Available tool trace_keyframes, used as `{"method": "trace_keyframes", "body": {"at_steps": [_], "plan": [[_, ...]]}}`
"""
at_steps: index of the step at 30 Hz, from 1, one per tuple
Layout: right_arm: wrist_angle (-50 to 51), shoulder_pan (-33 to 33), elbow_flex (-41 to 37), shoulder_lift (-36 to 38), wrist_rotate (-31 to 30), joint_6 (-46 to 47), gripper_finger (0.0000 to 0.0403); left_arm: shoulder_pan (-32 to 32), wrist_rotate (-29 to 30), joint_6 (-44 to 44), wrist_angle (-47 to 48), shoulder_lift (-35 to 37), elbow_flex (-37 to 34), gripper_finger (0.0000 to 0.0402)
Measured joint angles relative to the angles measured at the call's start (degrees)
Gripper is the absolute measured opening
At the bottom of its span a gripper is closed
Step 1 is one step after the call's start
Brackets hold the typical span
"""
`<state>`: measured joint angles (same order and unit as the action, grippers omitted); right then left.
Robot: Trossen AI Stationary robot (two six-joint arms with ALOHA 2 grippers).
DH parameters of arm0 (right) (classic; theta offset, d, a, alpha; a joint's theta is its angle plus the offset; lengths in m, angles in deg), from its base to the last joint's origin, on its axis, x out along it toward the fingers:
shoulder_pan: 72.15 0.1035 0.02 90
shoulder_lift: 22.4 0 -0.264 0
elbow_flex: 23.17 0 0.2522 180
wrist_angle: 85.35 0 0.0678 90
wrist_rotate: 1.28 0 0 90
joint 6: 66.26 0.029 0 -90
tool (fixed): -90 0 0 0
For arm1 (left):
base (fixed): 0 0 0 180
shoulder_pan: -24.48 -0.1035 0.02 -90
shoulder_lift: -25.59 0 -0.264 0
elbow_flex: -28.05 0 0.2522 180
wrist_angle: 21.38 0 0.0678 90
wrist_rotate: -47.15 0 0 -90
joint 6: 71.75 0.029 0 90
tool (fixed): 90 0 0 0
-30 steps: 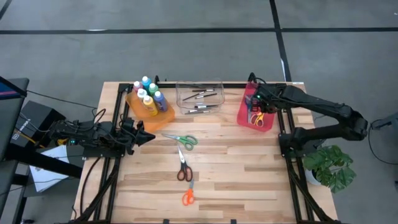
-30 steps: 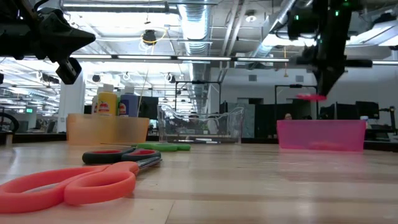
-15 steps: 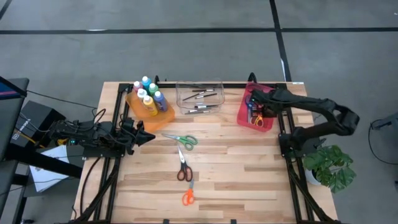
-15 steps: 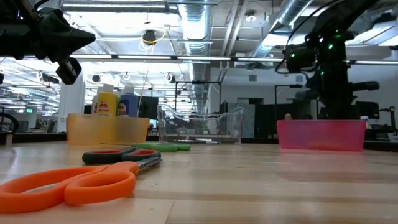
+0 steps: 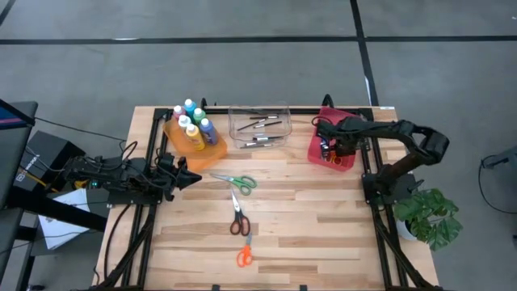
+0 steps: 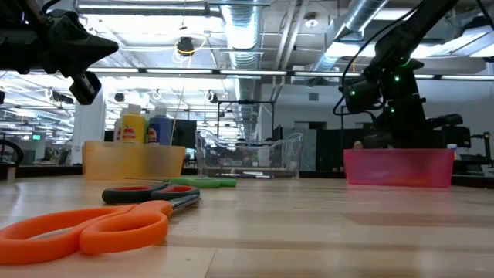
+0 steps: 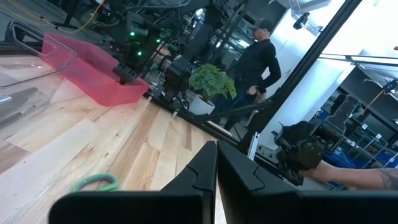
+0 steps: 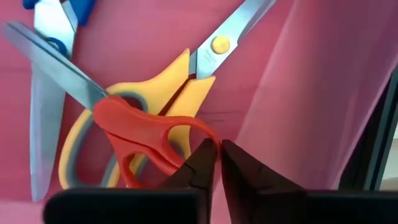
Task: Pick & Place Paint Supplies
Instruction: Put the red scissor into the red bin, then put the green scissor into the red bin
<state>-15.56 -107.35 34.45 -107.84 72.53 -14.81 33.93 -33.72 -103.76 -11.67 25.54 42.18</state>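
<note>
Red plastic walls of the bin (image 5: 313, 147) at the table's far right corner hide most of what lies inside. From above only scraps of colour show there. The level view sees only the bin's pink side, with the end of the right arm sunk behind it. The right wrist camera looks straight in: red-handled scissors (image 8: 149, 134) lie across yellow-handled scissors (image 8: 180, 87). A blue-handled pair (image 8: 62, 12) is cut off at the picture's edge.

The pale wooden table (image 5: 323, 218) stands on a grey floor. Near its middle lie three more pairs: green scissors (image 5: 236, 181), a dark red pair (image 5: 237, 218) nearer the front, and orange scissors (image 5: 244, 257) nearest the front edge. Along the back edge, an orange bin (image 5: 212, 149) holds upright paint bottles (image 5: 192, 123), and beside it a clear bin (image 5: 234, 129) holds thin dark paintbrushes (image 5: 260, 129). A potted plant (image 5: 432, 218) sits off the table's right side. Beyond the table is a large workshop with ceiling ducts and lamps, where a person in dark clothes (image 7: 258, 59) stands.

The right arm folds in from the right edge, bending down into the red bin. The right gripper (image 8: 219, 149) sits against the red scissors' handle loop; whether it grips the loop or has let go cannot be told. The left arm waits raised at the table's left edge, with the left gripper (image 5: 192, 179) clenched on nothing and pointing toward the green scissors.
</note>
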Motion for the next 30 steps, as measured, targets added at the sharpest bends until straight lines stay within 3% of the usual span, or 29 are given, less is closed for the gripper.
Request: {"method": "trace_keyframes", "body": {"at_steps": [10, 15, 20, 25, 30], "plan": [[2.9, 0.0, 4.0, 4.5, -0.3, -5.3, 0.0126, 0.0, 0.0, 0.0, 0.0, 0.0, 0.0, 0.0006], [4.5, 1.4, 12.6, 8.3, 1.7, -8.4, 0.0175, 0.0, 0.0, 0.0, 0.0, 0.0, 0.0, 0.0006], [2.3, 9.9, 24.4, 9.2, 3.7, -9.8, 0.0188, 0.0, 0.0, 0.0, 0.0, 0.0, 0.0, 0.0006], [-0.3, 22.2, 36.1, 1.7, 2.1, -11.6, 0.0172, 0.0, 0.0, 0.0, 0.0, 0.0, 0.0, 0.0006], [-0.6, 30.5, 46.7, -12.6, 1.1, -14.5, 0.0158, 0.0, 0.0, 0.0, 0.0, 0.0, 0.0, 0.0006]]}}
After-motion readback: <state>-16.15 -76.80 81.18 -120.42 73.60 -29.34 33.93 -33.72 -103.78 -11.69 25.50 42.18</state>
